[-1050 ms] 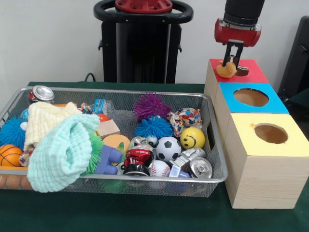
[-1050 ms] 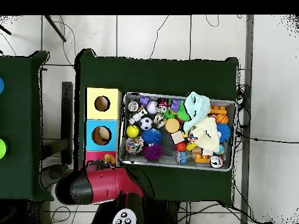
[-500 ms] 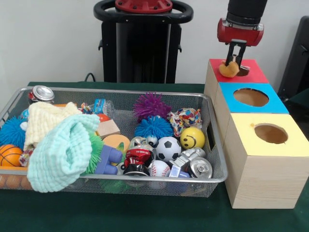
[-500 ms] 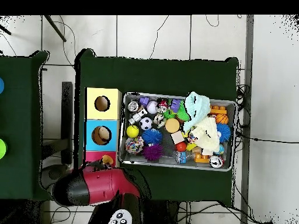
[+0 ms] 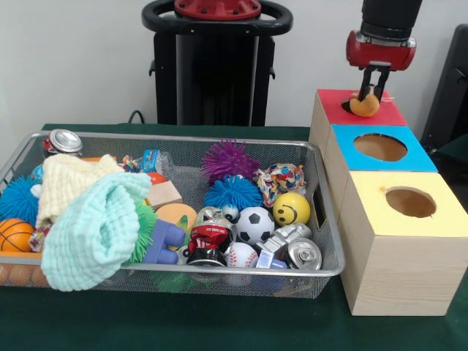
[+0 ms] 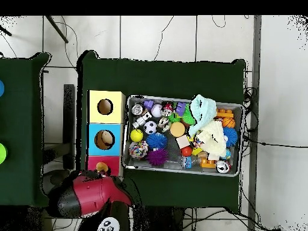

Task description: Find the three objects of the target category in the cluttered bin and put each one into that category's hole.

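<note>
- Red-and-black gripper [image 5: 374,91] hangs over the red-topped wooden box [image 5: 333,110], the far one in the row of three boxes; its dark fingers [image 5: 382,79] are closed narrow on a small tan-orange rounded object [image 5: 364,106].
- The tan-orange object sits low against the red top, over the dark hole there; whether it rests on the surface cannot be told.
- Overhead view: the object [image 6: 101,167] shows on the red box [image 6: 111,162], with the red arm body [image 6: 87,194] just below it.
- Blue-topped wooden box [image 5: 409,157] next in the row, round hole open; something pale brown is visible inside from overhead [image 6: 103,140].
- Yellow-topped wooden box [image 5: 398,241] nearest, round hole [image 5: 410,202] open.
- Silver wire-mesh bin [image 5: 322,269] beside the boxes on the green tablecloth [image 5: 219,325], packed full.
- In the bin: mint-green knitted cloth [image 5: 95,230] draped over a cream cloth [image 5: 69,183]; purple spiky ball [image 5: 229,159] behind a blue spiky ball [image 5: 232,193]; yellow smiley ball [image 5: 291,208]; small soccer ball [image 5: 254,224]; baseball [image 5: 240,255]; metal can [image 5: 301,254] lying at the front corner; another metal can [image 5: 63,141] at the back left corner; small basketball [image 5: 14,235] at the left edge.
</note>
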{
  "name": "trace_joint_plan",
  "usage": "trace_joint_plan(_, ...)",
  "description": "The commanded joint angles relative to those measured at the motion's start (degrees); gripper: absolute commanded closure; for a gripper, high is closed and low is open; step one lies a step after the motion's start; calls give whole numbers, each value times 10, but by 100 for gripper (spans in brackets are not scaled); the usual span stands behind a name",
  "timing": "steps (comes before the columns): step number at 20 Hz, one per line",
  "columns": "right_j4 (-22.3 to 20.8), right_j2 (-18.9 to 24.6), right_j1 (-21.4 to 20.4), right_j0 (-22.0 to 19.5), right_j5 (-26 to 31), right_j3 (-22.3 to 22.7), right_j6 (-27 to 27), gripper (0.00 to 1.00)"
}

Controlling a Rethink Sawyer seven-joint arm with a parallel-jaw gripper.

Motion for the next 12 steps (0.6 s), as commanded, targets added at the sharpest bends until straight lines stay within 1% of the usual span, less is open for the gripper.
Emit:
trace_joint_plan(1, 17, 29, 51, -6, -75, -11, 103, 100)
trace_joint_plan(8, 12, 34, 108, -14, -138, -31, 101, 100)
trace_joint_plan(12, 9, 36, 120, -19, -155, -35, 100, 100)
